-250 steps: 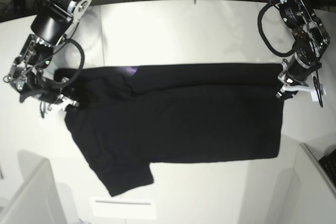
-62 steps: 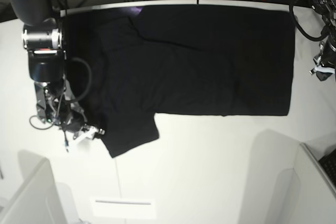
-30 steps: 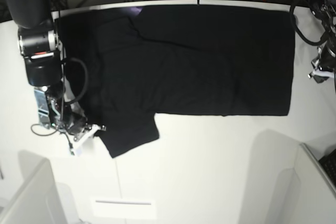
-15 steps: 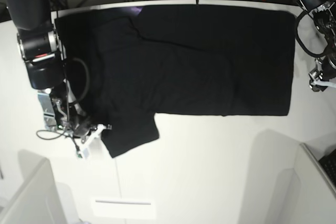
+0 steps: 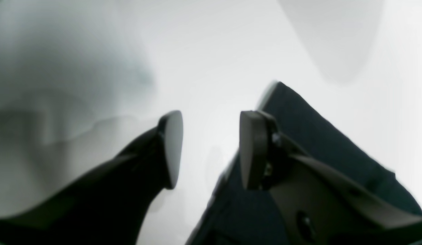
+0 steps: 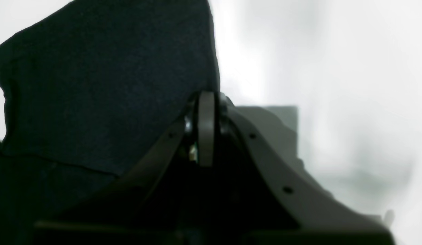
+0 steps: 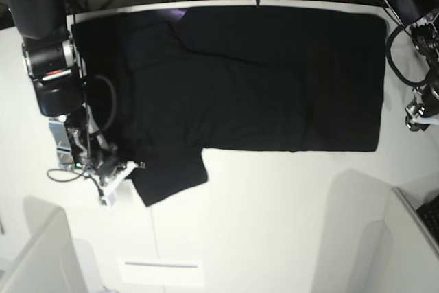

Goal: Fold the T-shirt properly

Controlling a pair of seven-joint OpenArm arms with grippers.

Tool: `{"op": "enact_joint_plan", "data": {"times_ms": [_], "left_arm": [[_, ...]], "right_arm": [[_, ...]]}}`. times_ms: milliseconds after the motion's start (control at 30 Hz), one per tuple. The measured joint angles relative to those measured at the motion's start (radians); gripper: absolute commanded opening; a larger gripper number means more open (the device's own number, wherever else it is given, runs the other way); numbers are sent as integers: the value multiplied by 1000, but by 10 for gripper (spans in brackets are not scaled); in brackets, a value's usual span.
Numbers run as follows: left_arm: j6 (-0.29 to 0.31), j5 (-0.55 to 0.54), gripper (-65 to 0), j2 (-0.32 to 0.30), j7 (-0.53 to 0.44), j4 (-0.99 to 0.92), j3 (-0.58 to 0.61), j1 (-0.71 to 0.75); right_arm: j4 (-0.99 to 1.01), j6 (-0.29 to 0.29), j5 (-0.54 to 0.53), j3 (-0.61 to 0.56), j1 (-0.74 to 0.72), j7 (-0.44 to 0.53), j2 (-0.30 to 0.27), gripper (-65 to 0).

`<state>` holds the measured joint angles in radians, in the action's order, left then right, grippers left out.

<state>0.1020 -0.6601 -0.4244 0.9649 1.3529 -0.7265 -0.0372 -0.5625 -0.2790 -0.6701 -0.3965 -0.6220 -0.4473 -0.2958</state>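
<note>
Bench [image 7: 274, 224]: a plain white surface seen from above, bare along its near half.
T-shirt [image 7: 260, 80]: black cloth spread flat across the far half of the bench, its top edge along the far rim. One short sleeve sticks out toward the near left corner. In the left wrist view a dark corner of it [image 5: 319, 136] lies on the white surface.
Right arm: on the left of the base view, reaching down to the sleeve's outer edge.
Right claw [image 6: 205, 136]: fingers pressed together, at the edge of the dark sleeve cloth [image 6: 105, 85]; whether cloth is pinched between them cannot be told.
Left claw [image 5: 211, 149]: fingers spread apart with only white bench between them, just beside the shirt's corner.
</note>
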Motion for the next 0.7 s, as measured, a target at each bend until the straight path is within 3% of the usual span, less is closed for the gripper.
{"op": "enact_joint_plan", "data": {"times_ms": [67, 167, 367, 533, 700], "left_arm": [[2, 40, -382, 0, 4, -52, 6, -40], [-3, 190, -378, -9, 6, -151, 113, -130], [3, 245, -188, 12, -3, -293, 157, -285], [0, 256, -209, -12, -10, -495, 164, -401], [3, 237, -209, -4, -33, -561, 377, -453]], "right_arm": [[0, 0, 1, 0, 0, 0, 0, -650], [0, 0, 0, 0, 0, 0, 0, -650], [0, -1, -3, -1, 0, 0, 2, -650], [-13, 0, -2, -1, 0, -5, 2, -650], [-51, 3, 9, -1, 11, -27, 2, -650]]}}
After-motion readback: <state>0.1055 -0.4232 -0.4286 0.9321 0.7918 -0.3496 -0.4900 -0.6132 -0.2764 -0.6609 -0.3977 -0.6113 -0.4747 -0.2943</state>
